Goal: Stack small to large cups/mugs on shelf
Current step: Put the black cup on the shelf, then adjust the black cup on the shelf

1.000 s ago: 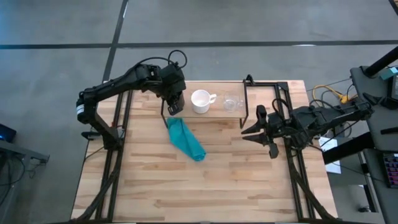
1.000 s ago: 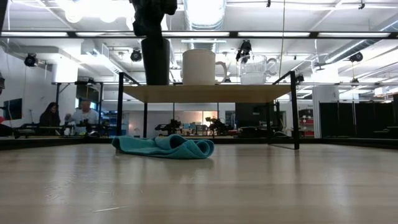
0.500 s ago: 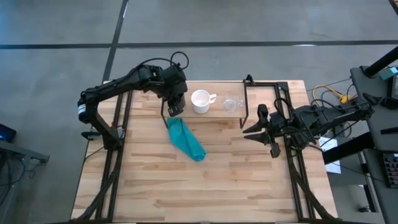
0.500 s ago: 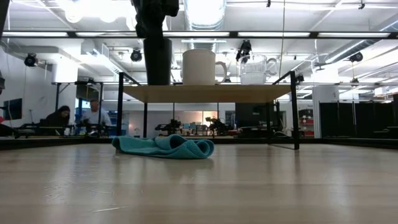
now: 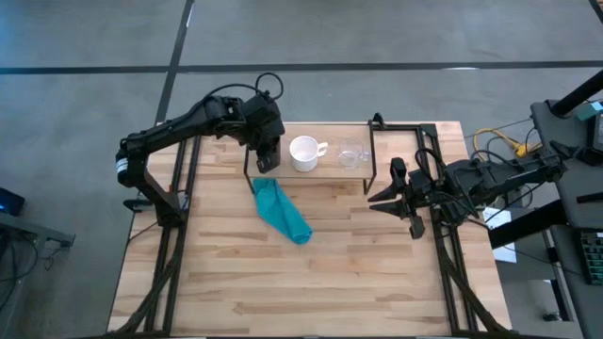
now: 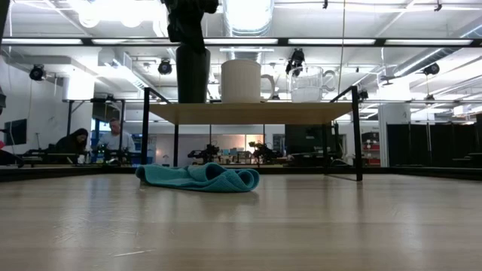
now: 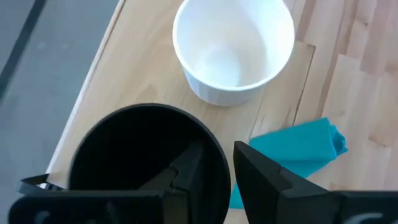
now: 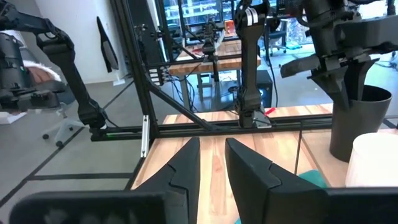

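Three vessels stand in a row on the shelf [image 5: 325,170] [image 6: 248,113]. The black cup [image 6: 193,75] [image 7: 143,155] is at its left end, the white mug [image 5: 304,153] [image 6: 241,80] in the middle and the clear glass cup [image 5: 351,155] [image 6: 309,84] on the right. My left gripper [image 5: 267,151] [image 7: 221,174] is open above the black cup. One finger is inside the cup and one outside its near-side wall. My right gripper [image 5: 382,198] [image 8: 212,152] waits open at the table's right, pointing level toward the shelf. My left gripper comes slanting down from above with the black cup's near-side rim [image 7: 219,163] between its spread fingers. I cannot tell whether either finger touches the wall. The cup stands upright with its base on the shelf.
A teal cloth [image 5: 281,212] [image 6: 199,178] lies crumpled on the tabletop just in front of the shelf's left part. The shelf's thin black legs [image 6: 355,135] stand at its corners. Bare wood lies toward the table's near edge. People sit far behind the table.
In the low view the black cup has shifted slightly along the shelf toward the white mug and stands upright. My left gripper has stayed above it.
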